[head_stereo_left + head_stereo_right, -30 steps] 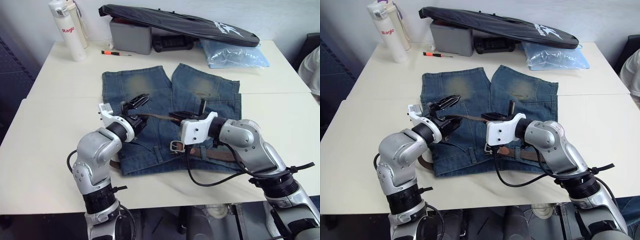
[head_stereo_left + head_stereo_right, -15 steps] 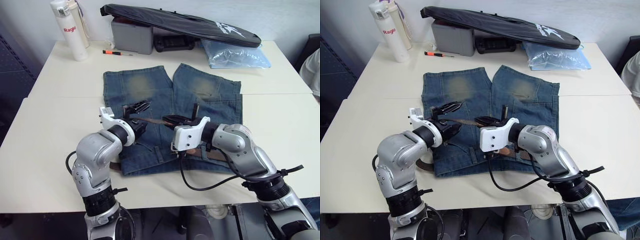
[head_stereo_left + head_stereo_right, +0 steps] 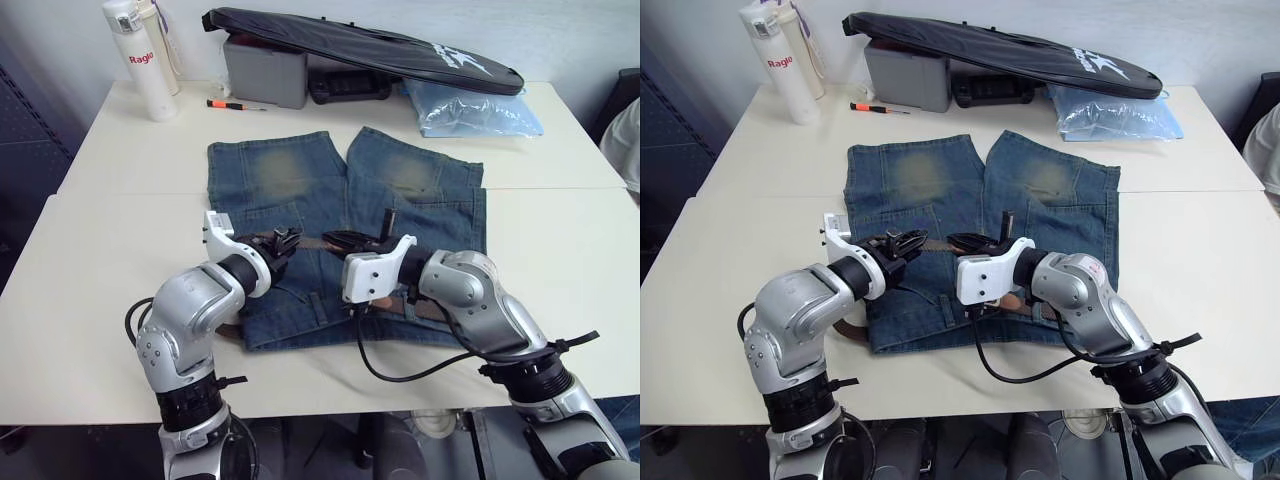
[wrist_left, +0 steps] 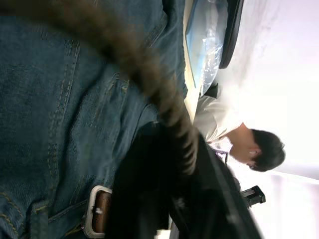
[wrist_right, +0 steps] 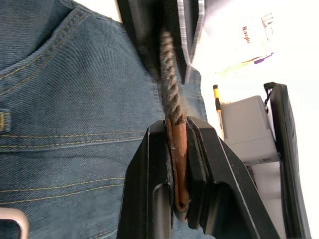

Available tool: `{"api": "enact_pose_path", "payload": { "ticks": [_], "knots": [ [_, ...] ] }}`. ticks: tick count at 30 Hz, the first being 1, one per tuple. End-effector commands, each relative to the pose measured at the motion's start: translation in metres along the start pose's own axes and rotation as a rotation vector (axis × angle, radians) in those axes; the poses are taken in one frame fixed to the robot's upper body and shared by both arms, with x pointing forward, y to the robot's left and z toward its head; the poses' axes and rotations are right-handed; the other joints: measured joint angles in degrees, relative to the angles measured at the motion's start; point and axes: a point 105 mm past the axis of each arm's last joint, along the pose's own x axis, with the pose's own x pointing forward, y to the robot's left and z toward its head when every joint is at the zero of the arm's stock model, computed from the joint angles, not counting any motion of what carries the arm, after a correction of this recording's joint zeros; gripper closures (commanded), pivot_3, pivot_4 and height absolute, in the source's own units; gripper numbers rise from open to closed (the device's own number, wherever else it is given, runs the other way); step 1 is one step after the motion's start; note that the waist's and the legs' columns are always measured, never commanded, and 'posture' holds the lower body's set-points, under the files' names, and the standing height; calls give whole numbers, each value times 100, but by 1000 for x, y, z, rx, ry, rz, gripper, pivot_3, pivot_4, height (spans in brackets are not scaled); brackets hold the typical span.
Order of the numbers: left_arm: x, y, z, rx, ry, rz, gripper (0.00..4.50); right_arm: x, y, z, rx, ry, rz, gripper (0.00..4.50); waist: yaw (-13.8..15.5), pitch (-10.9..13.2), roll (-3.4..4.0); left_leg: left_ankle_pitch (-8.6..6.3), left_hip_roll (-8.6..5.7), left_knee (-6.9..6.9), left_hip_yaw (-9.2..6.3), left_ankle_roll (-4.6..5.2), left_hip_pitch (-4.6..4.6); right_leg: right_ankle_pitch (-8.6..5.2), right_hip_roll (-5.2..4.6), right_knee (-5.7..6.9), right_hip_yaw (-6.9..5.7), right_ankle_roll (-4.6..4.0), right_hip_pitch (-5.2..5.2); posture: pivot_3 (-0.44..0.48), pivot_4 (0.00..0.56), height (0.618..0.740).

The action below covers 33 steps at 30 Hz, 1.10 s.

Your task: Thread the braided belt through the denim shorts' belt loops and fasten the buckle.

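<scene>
Braided belt (image 5: 171, 89) is pinched by my right pincer (image 5: 179, 164) while my left pincer (image 3: 902, 243) is still closing on it; any tug apart could slip it free.

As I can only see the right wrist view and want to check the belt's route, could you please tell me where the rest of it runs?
Observer: The braided belt lies along the denim shorts' near waistband; a bend pokes out past their left side.
Operator: And the buckle?
Observer: The buckle lies on the denim near the right gripper, unfastened.
Operator: Anyone nearby?
Observer: A person in white sits off the table's right side.
</scene>
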Motion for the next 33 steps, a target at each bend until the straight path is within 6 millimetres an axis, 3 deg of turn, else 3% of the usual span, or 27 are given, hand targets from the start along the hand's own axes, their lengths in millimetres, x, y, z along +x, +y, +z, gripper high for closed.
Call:
{"api": "enact_pose_path", "payload": {
  "ticks": [1, 5, 10, 11, 17, 22, 26, 30, 33],
  "knots": [
    [-3, -2, 5, 50, 4, -36, 4482, -7, -14, 5, 67, -37, -49, 4500, -1, 0, 0, 0, 0, 0, 0, 0, 0, 0, 1, 0, 0, 0, 0, 0, 150, 740],
    [-3, -1, 11, 110, 25, -69, 4500, -19, -13, 4, 145, -63, 33, 2771, -2, 0, 0, 0, 1, -3, 0, 0, 0, 0, 2, -2, -1, -1, 0, 0, 150, 740],
    [-7, 5, 17, 212, 76, -100, 4500, -42, -14, -13, 423, -45, 146, 323, 0, 0, 1, 0, 2, -5, -1, 1, -2, 1, 2, -6, -3, -1, 0, 0, 150, 740],
    [-9, 6, 19, 232, 85, -102, 4500, -43, -18, -20, 471, -20, 146, 75, -2, 0, 1, -1, 3, -6, -1, 1, -2, 1, 2, -6, -3, -1, -1, 0, 150, 740],
    [-23, 28, 38, 330, 132, -34, 4500, -25, -18, -55, 677, 134, 252, 75, -91, 1, 7, -1, 13, -12, 3, -2, 1, -1, 10, 6, 2, -10, -12, 0, 150, 740],
    [-30, 23, 50, 332, 99, -69, 4500, 3, -13, -65, 671, 155, 373, 75, -130, 2, 9, 0, 15, -19, 4, -8, -7, -2, 11, 2, -1, -11, -21, 0, 150, 740],
    [-35, 21, 54, 334, 69, -80, 4500, 19, 5, -70, 669, 169, 492, 75, -154, 2, 9, 1, 15, -18, 4, -11, -10, -1, 11, -1, -2, -8, -20, 0, 150, 740],
    [-38, 18, 54, 335, 35, -89, 4500, 20, 30, -88, 739, 288, 571, 75, -165, 1, 9, 1, 16, -18, 4, -14, -10, 0, 11, -3, -2, -8, -20, 0, 150, 740],
    [-40, 17, 54, 337, 18, -91, 4500, 17, 38, -94, 775, 338, 588, 1312, -155, 1, 9, 2, 17, -16, 2, -17, -2, 0, 11, 2, -1, -8, -13, 0, 150, 740]
  ]
}}
